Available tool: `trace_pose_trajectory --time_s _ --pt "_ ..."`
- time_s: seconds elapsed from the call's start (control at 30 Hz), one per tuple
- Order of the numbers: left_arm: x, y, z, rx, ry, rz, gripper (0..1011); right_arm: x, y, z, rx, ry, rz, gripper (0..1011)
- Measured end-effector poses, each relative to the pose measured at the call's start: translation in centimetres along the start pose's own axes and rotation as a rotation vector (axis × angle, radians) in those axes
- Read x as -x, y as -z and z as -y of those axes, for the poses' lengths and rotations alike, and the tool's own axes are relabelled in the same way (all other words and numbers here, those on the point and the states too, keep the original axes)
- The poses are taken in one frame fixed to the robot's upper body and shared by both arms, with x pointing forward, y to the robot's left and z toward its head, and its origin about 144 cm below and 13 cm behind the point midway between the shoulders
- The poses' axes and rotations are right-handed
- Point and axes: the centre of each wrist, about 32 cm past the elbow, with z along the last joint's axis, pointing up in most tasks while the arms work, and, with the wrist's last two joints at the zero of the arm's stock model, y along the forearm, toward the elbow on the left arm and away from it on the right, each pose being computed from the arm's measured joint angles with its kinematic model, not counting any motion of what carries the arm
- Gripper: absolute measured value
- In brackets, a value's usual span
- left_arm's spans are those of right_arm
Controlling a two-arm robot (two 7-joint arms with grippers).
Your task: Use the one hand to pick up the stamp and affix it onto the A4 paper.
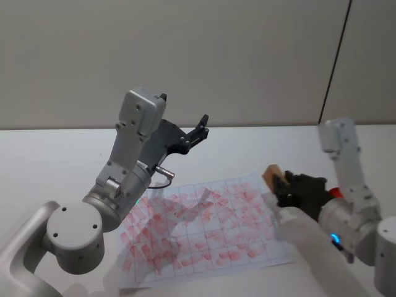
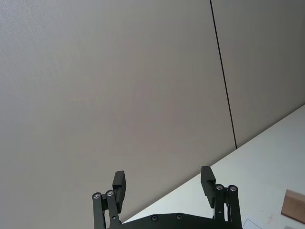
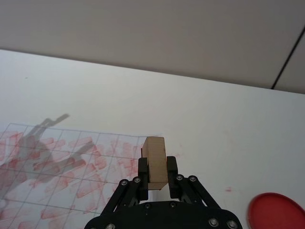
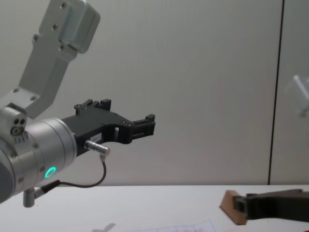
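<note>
My right gripper (image 1: 281,184) is shut on the stamp (image 1: 272,177), a light-brown wooden block, and holds it above the right edge of the A4 paper (image 1: 204,229). From the right wrist, the stamp (image 3: 155,160) sits clamped between the black fingers (image 3: 143,168) of that gripper (image 3: 157,172), over the paper's far corner (image 3: 71,162). The chest view catches the stamp (image 4: 232,207) at the lower right, held a little above the table. The paper is a white gridded sheet covered in pink-red stamp marks. My left gripper (image 1: 199,129) hangs raised and open over the paper's far left side.
A red round pad (image 3: 279,212) lies on the white table (image 1: 49,161) to the right of the paper. The left arm's elbow and wrist (image 1: 120,185) loom over the paper's left part. A plain wall (image 1: 216,55) stands behind the table.
</note>
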Motion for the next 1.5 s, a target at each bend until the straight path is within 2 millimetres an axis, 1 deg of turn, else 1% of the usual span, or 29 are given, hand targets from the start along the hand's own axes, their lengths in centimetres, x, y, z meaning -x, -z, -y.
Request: trace_pose_trajectory --time_s 0.1,0.33,0.57,0.97,1.5 --pt "0.0 0.0 0.0 0.0 0.0 0.0 1001 0.8 -0.6 -0.4 0.03 -0.032 0.018 221" --pt "0.0 0.0 0.0 0.0 0.0 0.0 1001 1.9 -1.3 -0.8 0.085 -0.065 0.049 221" --pt "0.0 0.0 0.0 0.0 0.0 0.0 1002 2.3 -1.6 -0.9 0.136 -0.071 0.077 221" --pt "0.0 0.0 0.0 0.0 0.0 0.0 1001 2.5 -1.6 -0.8 0.182 -0.082 0.104 221" --pt "0.0 0.0 0.0 0.0 0.0 0.0 1001 4.1 -1.4 -1.6 0.202 -0.123 0.172 221"
